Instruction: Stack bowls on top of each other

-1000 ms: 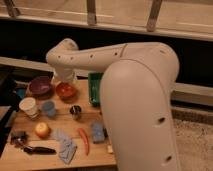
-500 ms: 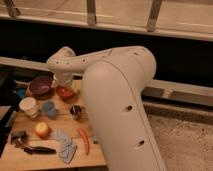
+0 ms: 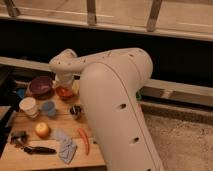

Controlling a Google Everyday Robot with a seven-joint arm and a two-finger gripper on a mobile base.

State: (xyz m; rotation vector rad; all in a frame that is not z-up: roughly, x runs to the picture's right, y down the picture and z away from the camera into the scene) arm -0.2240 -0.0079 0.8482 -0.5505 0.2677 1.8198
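So here's what we're looking at: the robot's big white arm (image 3: 117, 105) fills the middle of the shot and blocks most of the right side of the wooden table (image 3: 15, 161). It reaches back and to the left, and the gripper (image 3: 65, 83) sits at the end of it, pointing down right over the orange-red bowl (image 3: 65, 93). We honestly can't tell how open it is or whether it has hold of anything, because the wrist covers it.

The orange-red bowl sits on the table near the back edge. The dark purple bowl (image 3: 41, 86) is just beside it on the left, also on the table. The two are side by side, not stacked.

In front of the bowls we see a white cup (image 3: 28, 106) and a small blue cup (image 3: 48, 107) next to each other, plus a small dark cup (image 3: 75, 111) close to the arm. Nearer the front there's a yellow-orange fruit (image 3: 42, 130), a crumpled blue cloth (image 3: 66, 148), an orange-red carrot-like thing (image 3: 84, 141) right by the arm, and a dark tool (image 3: 38, 149) lying flat near the front-left corner.
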